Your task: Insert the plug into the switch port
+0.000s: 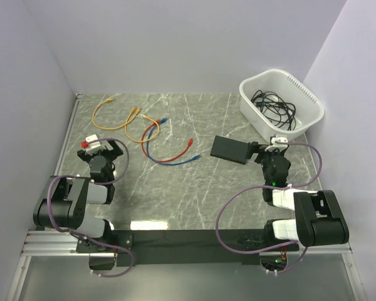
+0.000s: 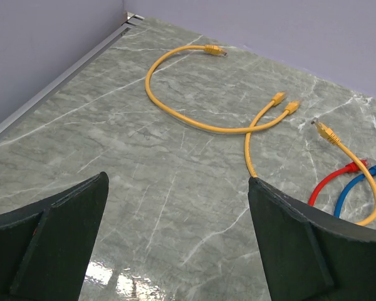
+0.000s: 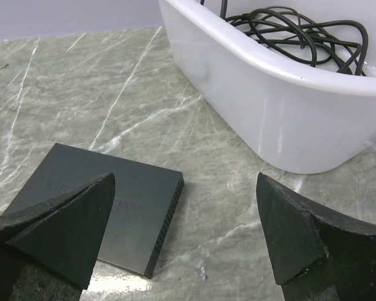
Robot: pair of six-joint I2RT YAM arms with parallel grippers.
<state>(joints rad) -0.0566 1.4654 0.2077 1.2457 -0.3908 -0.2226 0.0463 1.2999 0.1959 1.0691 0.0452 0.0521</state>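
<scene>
switch (image 3: 138, 200) near corner hid by R gripper (image 3: 185, 179) finger | side detail unclear

The right gripper (image 3: 185, 178) hangs spread just right of the switch (image 3: 138, 197) beside the tub (image 3: 269, 106).

Black switch (image 1: 229, 149), white tub (image 1: 253, 115), grey-green veined table (image 1: 194, 188), yellow cables (image 2: 148, 81), red cable (image 2: 329, 182), blue cable (image 2: 349, 188)

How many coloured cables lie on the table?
4: one yellow cable far left, a second yellow cable crossing it, then a red cable and a blue cable looped together right of those. None seems hidden.
</scene>
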